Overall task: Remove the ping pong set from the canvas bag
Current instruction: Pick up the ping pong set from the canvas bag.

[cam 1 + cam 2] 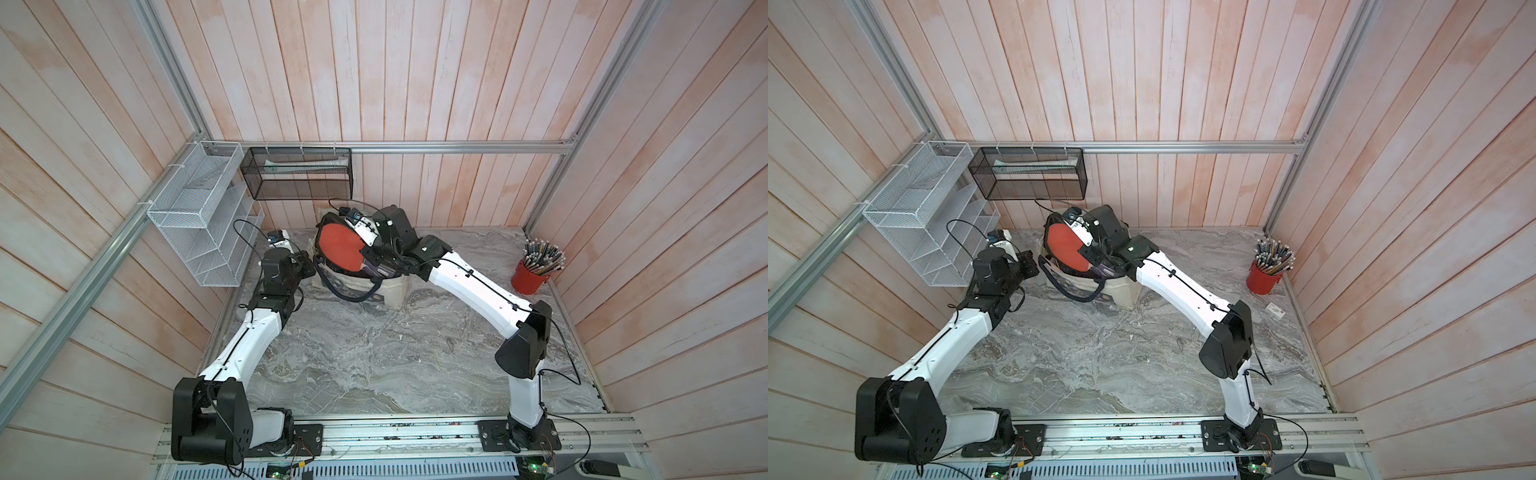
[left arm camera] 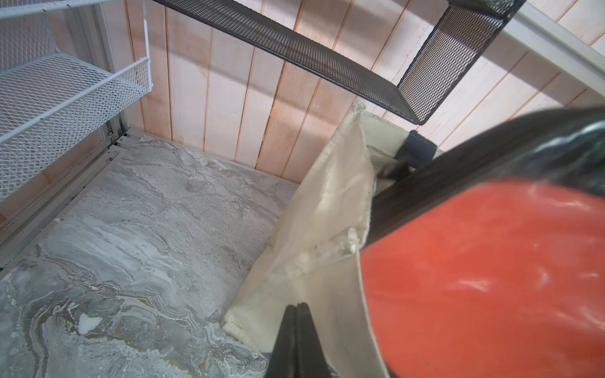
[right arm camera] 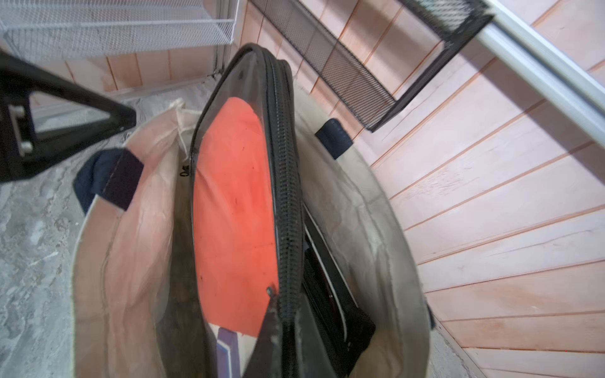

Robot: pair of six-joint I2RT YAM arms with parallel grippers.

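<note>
While right gripper (image 3: 277, 311) pinches zipper edge of ping pong set (image 3: 235, 203), set stands partly out of canvas bag (image 3: 131, 248); extraction step, I judge. Left gripper (image 2: 297, 315) pressed together beside bag rim. Next I need straight lift clearing rim.

No word, brand or number could be read anywhere. A small white card (image 1: 1276, 310) on the tabletop (image 1: 1100, 365), right of centre in a top view, bore print too small to read. Marks on the canvas bag (image 1: 392, 291) and the ping pong set (image 3: 235, 212) were blurred.
</note>
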